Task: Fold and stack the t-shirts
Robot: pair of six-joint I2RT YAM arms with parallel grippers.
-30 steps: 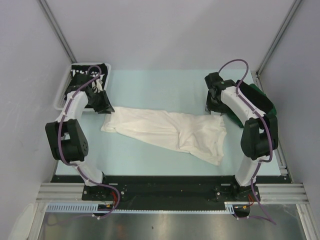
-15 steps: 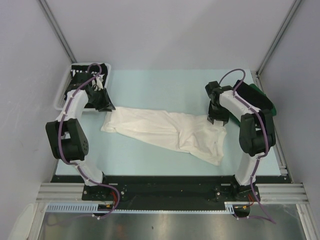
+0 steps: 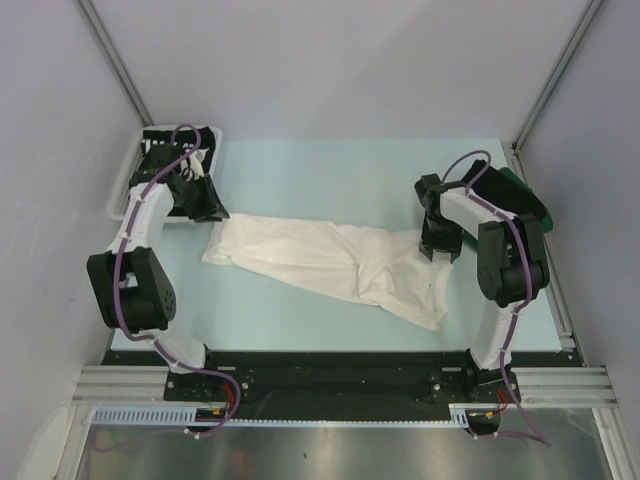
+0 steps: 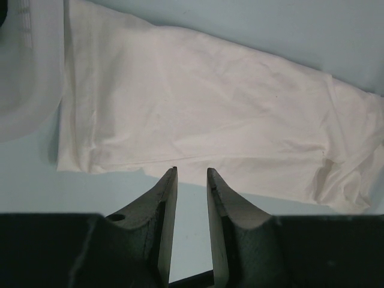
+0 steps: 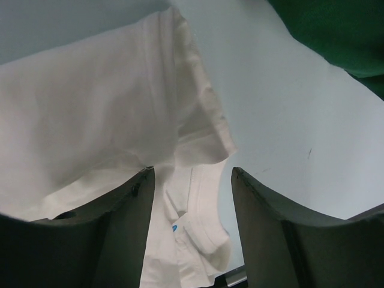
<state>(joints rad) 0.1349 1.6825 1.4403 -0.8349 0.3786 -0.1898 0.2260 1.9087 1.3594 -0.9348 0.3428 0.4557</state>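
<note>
A white t-shirt (image 3: 330, 262) lies crumpled lengthwise across the middle of the pale table. My left gripper (image 3: 207, 208) hangs just off the shirt's left end. In the left wrist view its jaws (image 4: 192, 171) stand narrowly open with only bare table between them, and the shirt's hem (image 4: 198, 120) lies just past the tips. My right gripper (image 3: 440, 246) is over the shirt's right end. It is part open, with the collar and its blue label (image 5: 195, 231) lying below between the fingers, apart from them. A dark green t-shirt (image 3: 525, 203) lies at the right edge.
A white mesh basket (image 3: 128, 178) with dark cloth (image 3: 160, 143) in it stands at the back left, and its rim (image 4: 24, 90) shows beside the white shirt. Grey walls enclose the table on three sides. The green cloth (image 5: 336, 30) lies close behind my right gripper.
My right gripper has come nearer and lower, from beside the green shirt to over the white shirt's right end. The left arm has shifted only slightly.
</note>
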